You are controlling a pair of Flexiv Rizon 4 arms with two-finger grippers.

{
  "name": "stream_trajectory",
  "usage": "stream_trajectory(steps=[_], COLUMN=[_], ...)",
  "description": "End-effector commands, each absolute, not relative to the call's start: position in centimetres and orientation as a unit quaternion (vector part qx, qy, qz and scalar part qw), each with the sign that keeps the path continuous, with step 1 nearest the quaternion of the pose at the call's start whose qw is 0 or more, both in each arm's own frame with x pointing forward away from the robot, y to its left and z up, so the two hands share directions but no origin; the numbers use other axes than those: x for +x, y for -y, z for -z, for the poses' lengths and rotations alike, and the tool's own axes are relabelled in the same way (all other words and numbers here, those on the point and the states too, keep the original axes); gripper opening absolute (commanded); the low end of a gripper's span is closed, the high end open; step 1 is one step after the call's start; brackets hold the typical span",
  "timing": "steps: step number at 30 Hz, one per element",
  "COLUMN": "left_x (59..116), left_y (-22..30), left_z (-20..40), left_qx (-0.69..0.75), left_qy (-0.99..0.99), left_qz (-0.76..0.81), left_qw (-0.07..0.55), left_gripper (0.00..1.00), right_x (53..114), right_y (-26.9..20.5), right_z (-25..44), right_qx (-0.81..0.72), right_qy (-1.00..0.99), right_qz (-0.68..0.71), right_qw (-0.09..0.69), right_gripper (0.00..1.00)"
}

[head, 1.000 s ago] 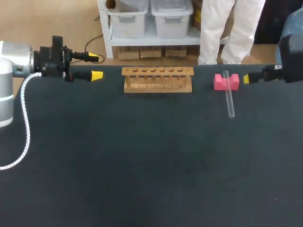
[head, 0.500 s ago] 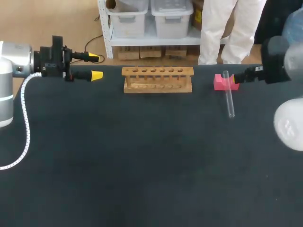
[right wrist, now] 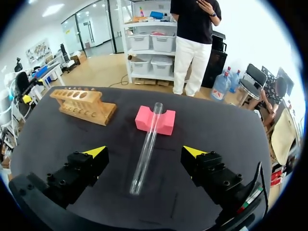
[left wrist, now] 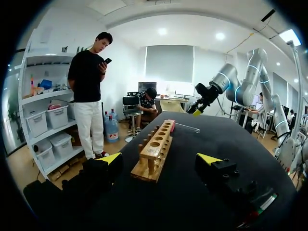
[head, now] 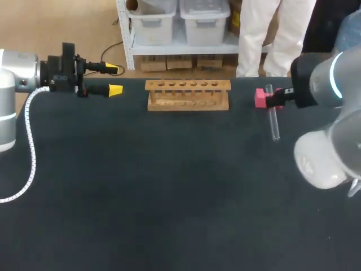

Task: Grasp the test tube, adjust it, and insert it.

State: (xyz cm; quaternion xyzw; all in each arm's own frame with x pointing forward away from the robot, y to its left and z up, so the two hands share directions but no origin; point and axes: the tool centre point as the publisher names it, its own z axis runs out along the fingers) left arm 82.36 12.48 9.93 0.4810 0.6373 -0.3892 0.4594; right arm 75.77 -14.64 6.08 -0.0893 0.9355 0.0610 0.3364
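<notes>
As right end effector [right wrist: 144, 150] gapes, test tube [right wrist: 149, 131] between.

— Is there any word, number or sign to read on the bench [head: 169, 197]?
— None that can be made out; the wooden rack [head: 188, 95] shows bare wood; the test tube [head: 273, 116] is plain clear glass; the pink block [head: 260, 97] is plain pink.
</notes>
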Motion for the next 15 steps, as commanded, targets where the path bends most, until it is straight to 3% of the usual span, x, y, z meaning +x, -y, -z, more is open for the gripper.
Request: stream_trajectory(steps=[1,15], left_x=[82.4,82.4], left_y=[-12.5,-12.5], left_z=[-9.8,-9.8], left_qx=[0.481,0.481], left_qy=[-0.636,-0.636], left_qz=[0.389,0.389], left_qw=[0.461,0.461], left_gripper=[1.0,1.0], right_x=[76.5,78.1], right_y=[14.1,14.4], right_z=[-4.5,-1.7], right_qx=[-0.009,0.001], right_qy=[-0.923,-0.914], right_qz=[0.171,0.182], right_qw=[0.344,0.362], right_gripper=[1.0,1.0])
